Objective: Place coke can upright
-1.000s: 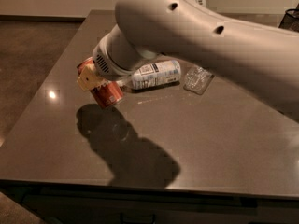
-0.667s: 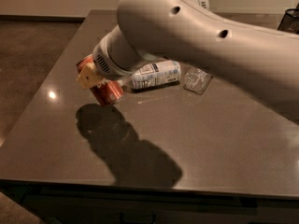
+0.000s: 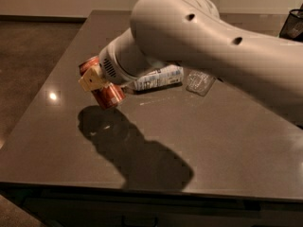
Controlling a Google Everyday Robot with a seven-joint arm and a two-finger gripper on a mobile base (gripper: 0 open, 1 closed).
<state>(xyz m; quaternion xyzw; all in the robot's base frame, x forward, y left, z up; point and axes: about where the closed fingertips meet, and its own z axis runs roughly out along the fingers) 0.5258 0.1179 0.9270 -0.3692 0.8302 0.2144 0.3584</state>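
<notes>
Here we note cream gripper clenching small red aluminium coke can, tilted, near grey table's left edge.

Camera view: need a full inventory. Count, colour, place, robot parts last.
coke can: 1, red with silver ends, tilted, held over the table's left part, above its own shadow
white-labelled bottle: 1, clear plastic with white label, lying on its side at mid-table, partly hidden behind the arm
clear plastic bottle: 1, transparent, lying on the table just right of the labelled bottle
black mesh container: 1, black, top right edge, only partly in view
table: 1, dark grey, glossy, fills most of the view
arm: 1, off-white, reaching in from the right across the table
gripper: 1, beige, at the arm's left end, jaws shut on the coke can
</notes>
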